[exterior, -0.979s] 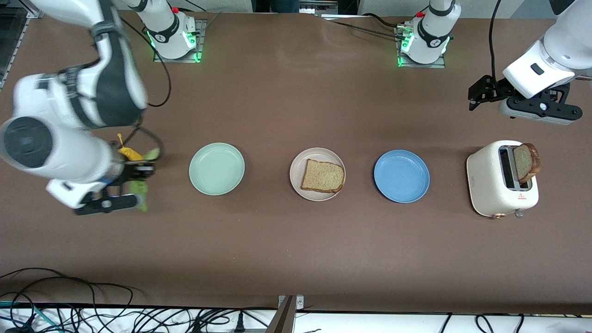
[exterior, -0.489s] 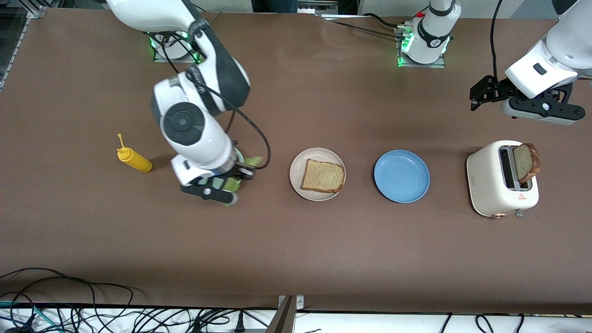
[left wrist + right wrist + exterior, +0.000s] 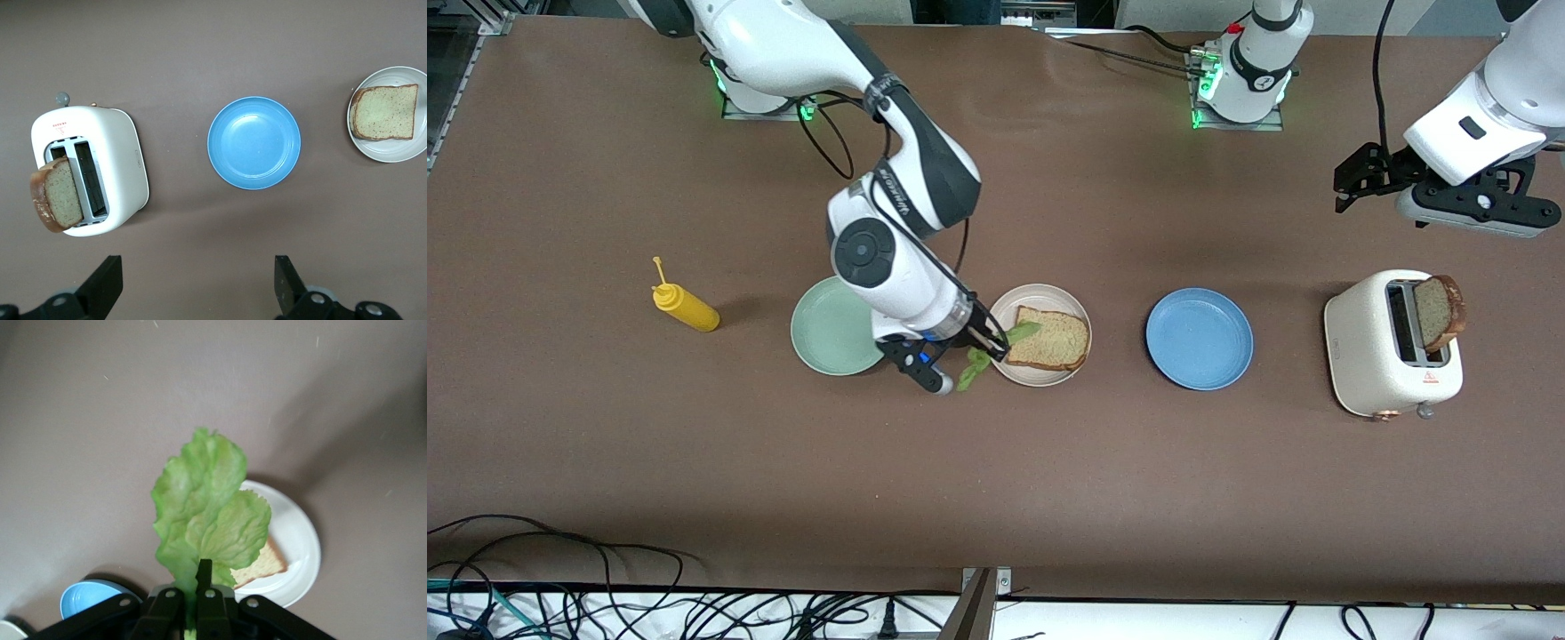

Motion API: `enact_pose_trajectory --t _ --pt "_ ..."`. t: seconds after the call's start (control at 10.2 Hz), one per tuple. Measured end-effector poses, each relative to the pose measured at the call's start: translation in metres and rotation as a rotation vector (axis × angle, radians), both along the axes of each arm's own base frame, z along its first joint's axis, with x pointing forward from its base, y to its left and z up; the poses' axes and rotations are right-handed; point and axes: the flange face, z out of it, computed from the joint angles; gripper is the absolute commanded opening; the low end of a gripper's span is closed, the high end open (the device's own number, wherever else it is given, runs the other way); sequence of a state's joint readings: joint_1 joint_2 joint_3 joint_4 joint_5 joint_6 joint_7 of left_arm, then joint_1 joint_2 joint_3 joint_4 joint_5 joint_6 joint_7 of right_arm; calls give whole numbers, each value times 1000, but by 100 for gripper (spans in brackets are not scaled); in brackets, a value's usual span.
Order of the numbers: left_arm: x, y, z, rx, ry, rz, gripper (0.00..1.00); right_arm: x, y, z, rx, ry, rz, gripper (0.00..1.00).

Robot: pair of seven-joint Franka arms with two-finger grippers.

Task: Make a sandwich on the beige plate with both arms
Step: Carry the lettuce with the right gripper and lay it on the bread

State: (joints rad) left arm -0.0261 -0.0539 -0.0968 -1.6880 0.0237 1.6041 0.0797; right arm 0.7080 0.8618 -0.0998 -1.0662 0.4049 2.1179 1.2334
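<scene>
Green lettuce (image 3: 205, 510) hung pinched in the right gripper (image 3: 976, 345), over the beige plate's (image 3: 1003, 307) rim beside the bread (image 3: 1054, 338). Release was best delayed until the leaf lay centred above that slice. The left gripper (image 3: 193, 283) waited spread wide above the toaster (image 3: 117, 167).

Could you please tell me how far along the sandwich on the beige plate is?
Done: one bread slice lies on the beige plate. In hand: the right gripper holds the lettuce leaf at the plate's edge. Left: the toaster's slice; the open left gripper waits above.

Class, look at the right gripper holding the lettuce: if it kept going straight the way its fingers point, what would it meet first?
Probably the bread slice on the beige plate; the right gripper hangs over the plate's edge with the lettuce.
</scene>
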Motion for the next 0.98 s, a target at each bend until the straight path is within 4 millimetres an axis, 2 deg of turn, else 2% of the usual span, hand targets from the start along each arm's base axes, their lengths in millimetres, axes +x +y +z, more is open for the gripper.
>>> enact_pose_trajectory --t 0.2,0.39,0.69,0.98 --pt "0 2 0 0 0 3 100 -24 28 -31 -25 84 -97 0" --pt "0 3 0 0 3 5 100 -44 37 -46 -87 188 -131 0" --pt "-1 3 -1 1 11 6 100 -57 48 -48 -103 213 -139 0" --pt "-1 6 -1 1 11 12 100 -50 52 -46 -57 153 -167 0"
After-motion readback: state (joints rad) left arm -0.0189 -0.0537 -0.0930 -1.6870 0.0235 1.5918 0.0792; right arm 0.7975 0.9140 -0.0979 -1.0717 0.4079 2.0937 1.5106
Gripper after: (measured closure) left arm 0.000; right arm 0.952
